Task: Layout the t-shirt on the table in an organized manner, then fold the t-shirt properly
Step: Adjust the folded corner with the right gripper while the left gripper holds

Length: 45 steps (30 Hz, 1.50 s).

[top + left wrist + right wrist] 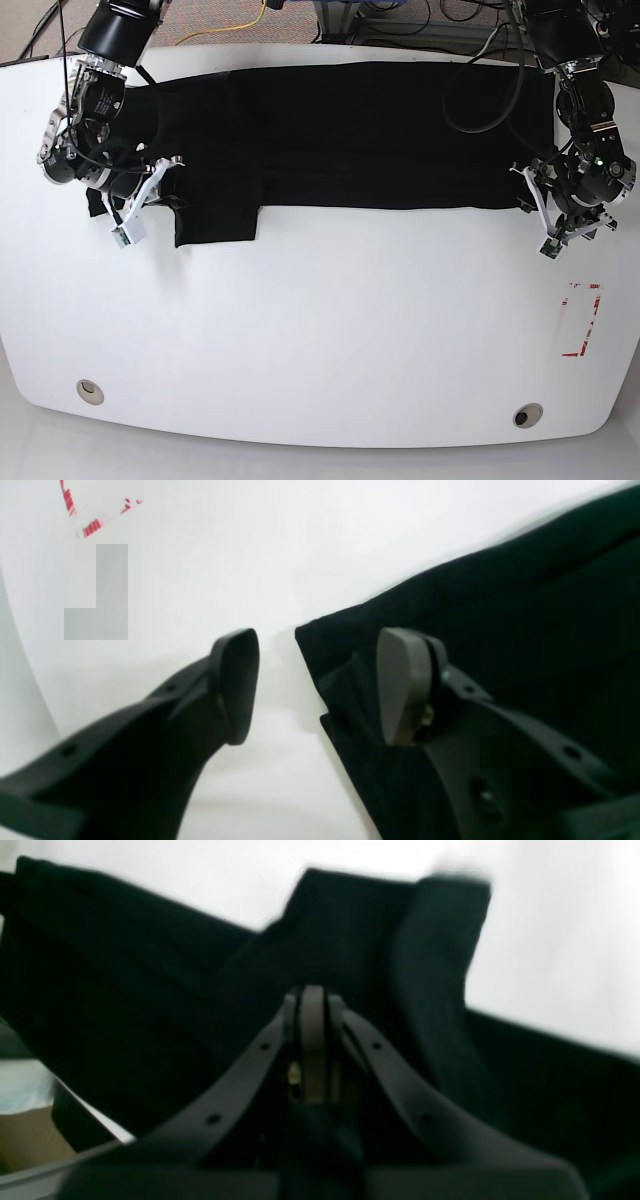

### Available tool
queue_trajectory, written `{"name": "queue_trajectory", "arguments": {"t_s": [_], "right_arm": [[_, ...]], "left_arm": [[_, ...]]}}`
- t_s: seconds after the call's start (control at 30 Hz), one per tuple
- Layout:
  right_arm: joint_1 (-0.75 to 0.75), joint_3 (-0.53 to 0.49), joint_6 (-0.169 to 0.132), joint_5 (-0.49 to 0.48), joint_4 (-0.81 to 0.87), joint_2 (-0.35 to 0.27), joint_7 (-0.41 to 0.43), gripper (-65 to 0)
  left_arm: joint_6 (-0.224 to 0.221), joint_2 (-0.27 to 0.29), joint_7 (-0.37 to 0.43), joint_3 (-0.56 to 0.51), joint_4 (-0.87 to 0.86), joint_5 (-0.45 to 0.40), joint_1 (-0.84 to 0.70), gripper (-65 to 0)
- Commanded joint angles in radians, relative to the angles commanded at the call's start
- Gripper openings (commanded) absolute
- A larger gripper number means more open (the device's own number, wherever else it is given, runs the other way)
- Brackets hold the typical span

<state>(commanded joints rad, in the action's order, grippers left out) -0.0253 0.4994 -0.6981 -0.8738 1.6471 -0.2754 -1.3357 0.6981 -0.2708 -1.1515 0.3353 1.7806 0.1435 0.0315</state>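
The black t-shirt point(380, 130) lies spread across the far half of the white table point(320, 350), with one sleeve point(215, 220) hanging toward the front at the left. My left gripper point(320, 685) is open and straddles the shirt's corner point(450, 610): one finger over bare table, the other over fabric. In the base view it point(525, 190) is at the shirt's right end. My right gripper point(312, 1005) is shut on the t-shirt point(150, 990) at the sleeve end, where fabric point(440, 940) bunches up around it. In the base view it point(170, 178) is at the shirt's left end.
A red tape rectangle point(582, 320) marks the table at the right, also in the left wrist view point(92, 527). Two grey grommet holes point(90, 390) point(527, 415) sit near the front edge. Cables and floor lie beyond the far edge.
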Motion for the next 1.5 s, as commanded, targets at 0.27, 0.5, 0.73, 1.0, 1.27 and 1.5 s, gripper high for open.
{"name": "queue_trajectory", "arguments": {"t_s": [0.27, 0.5, 0.73, 1.0, 1.27, 1.5], "right_arm": [[0.005, 0.02, 0.0, 0.0, -0.052, -0.012, 0.109, -33.0], [-0.009, 0.014, 0.0, 0.002, -0.129, -0.038, 0.221, -2.1], [-0.074, 0.014, 0.0, 0.097, -0.261, -0.061, 0.288, 0.0], [-0.144, 0.012, 0.0, 0.261, -0.374, -0.058, 0.381, 0.0], [-0.169, 0.011, 0.0, 0.382, -0.408, -0.057, 0.448, 0.0], [-0.167, 0.011, 0.0, 0.453, -0.411, -0.046, 0.489, 0.0]], "left_arm": [[0.0, 0.0, 0.0, -0.002, 0.0, 0.003, -0.002, -29.7], [0.0, 0.002, 0.0, -0.002, 0.0, 0.003, -0.002, -29.7], [0.0, 0.011, 0.0, -0.002, 0.0, 0.005, -0.002, -29.7], [0.0, 0.015, 0.0, -0.002, 0.0, 0.005, -0.002, -29.7], [0.0, 0.015, 0.0, -0.002, 0.0, 0.005, -0.002, -29.7], [0.0, 0.015, 0.0, -0.002, 0.0, 0.006, 0.0, -29.7]]}}
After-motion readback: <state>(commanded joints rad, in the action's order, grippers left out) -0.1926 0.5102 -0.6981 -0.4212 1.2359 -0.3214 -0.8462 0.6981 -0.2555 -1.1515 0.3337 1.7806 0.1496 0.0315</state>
